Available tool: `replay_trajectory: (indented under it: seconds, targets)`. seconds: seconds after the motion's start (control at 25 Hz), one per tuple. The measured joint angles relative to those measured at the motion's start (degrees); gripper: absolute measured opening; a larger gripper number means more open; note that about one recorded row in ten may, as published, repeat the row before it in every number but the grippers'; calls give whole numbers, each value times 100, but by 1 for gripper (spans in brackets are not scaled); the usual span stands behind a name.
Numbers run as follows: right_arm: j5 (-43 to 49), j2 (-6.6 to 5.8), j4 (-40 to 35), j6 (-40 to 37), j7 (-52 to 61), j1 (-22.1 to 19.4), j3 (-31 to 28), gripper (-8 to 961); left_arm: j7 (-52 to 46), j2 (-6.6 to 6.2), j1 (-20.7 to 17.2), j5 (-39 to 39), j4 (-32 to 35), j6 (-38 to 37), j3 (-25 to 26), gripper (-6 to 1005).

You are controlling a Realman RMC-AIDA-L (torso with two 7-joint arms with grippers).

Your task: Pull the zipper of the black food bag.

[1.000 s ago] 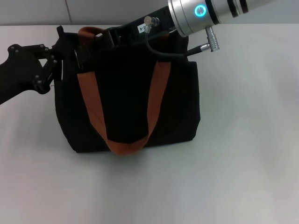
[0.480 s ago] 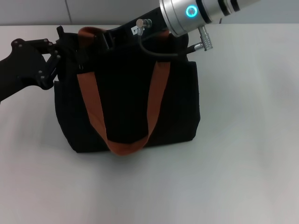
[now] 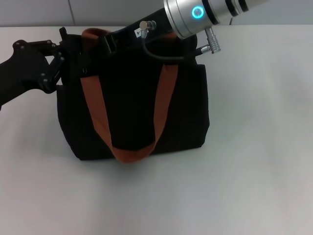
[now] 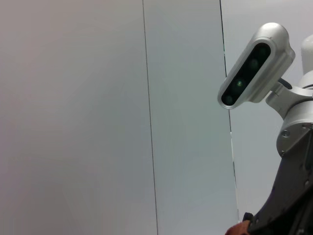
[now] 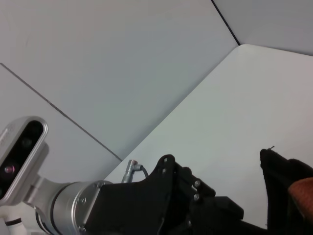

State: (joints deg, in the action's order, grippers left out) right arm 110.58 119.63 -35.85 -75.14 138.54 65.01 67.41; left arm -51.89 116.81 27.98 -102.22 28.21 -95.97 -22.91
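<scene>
The white tabletop (image 3: 254,161) runs plain and matte across the head view, its surface bare of marks from the near edge up to the far edge. Along that far edge stands a pale grey panelled wall (image 3: 34,12), with a thin vertical seam (image 3: 69,12) near the far left corner. In the left wrist view the same kind of wall panel (image 4: 73,117) fills most of the picture, cut by a dark seam (image 4: 149,117). The right wrist view shows a corner of the tabletop (image 5: 230,117) meeting the wall (image 5: 98,58).
</scene>
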Motion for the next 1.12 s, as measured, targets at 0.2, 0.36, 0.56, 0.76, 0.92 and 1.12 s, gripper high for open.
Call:
replay_trajectory:
  seconds: [0.2,0.36,0.56,0.76,0.92,1.12]
  targets:
    - [-12,3,-1,43,1,27,39,229,-19,-4,34,2,0,-76,16,23]
    - [-9,10,8,71,-5,39,45,227,-23,13,102,5,0,-133,-17,23]
    - [-17,16,6,80,-14,38,118,219,-23,26,139,7,0,-139,-21,24]
    - [-21,17,-7,82,-12,16,165,210,-23,9,114,11,0,-142,12,24]
    - [-25,17,-39,112,-23,-2,168,206,-24,-5,81,35,0,-145,15,24]
    - [-27,17,-80,114,-37,-12,176,203,-24,-14,55,66,0,-226,15,23]
